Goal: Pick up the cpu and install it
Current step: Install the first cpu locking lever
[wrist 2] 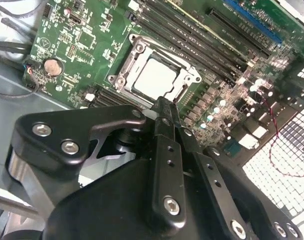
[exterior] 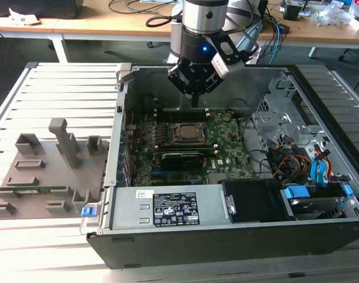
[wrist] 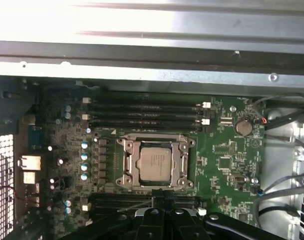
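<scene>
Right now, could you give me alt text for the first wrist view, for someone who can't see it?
A silvery square cpu sits inside the metal-framed socket at the middle of a green motherboard in an open computer case. The robot's black gripper hangs close beside the socket, holding nothing, fingers together.

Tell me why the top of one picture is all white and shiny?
In the first wrist view, light glares off the grey metal case wall, washing it out; the silvery square cpu below stays readable. In the second wrist view, the cpu looks pale, and the black hand is dark.

one cpu (wrist: 157,161), one motherboard (wrist: 226,150), one end effector (wrist 2: 164,107)
</scene>
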Controlling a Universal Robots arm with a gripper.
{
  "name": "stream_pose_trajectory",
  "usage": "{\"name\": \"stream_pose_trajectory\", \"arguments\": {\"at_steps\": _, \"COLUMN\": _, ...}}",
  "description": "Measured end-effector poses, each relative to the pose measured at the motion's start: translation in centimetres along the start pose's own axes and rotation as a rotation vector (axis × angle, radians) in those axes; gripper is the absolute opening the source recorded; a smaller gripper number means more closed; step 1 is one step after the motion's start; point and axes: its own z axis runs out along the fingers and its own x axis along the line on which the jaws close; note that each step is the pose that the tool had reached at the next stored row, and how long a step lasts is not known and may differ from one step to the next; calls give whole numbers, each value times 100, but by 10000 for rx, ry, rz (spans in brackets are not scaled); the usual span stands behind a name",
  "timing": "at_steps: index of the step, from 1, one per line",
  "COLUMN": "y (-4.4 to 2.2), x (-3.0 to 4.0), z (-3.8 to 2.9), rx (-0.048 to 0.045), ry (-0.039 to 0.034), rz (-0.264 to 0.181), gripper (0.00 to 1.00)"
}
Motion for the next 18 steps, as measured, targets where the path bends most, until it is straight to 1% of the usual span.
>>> {"name": "stream_pose_trajectory", "arguments": {"at_steps": 1, "y": 0, "x": 0, "z": 0, "rx": -85, "ry": 4, "rz": 1, "gripper": 11}}
{"name": "stream_pose_trajectory", "arguments": {"at_steps": 2, "y": 0, "x": 0, "z": 0, "rx": -118, "ry": 7, "rz": 1, "gripper": 11}}
{"name": "stream_pose_trajectory", "arguments": {"at_steps": 12, "y": 0, "x": 1, "z": 0, "rx": -121, "ry": 12, "rz": 1, "gripper": 11}}
{"name": "stream_pose_trajectory", "arguments": {"at_steps": 18, "y": 5, "x": 85, "z": 9, "rx": -121, "ry": 13, "rz": 2, "gripper": 11}}
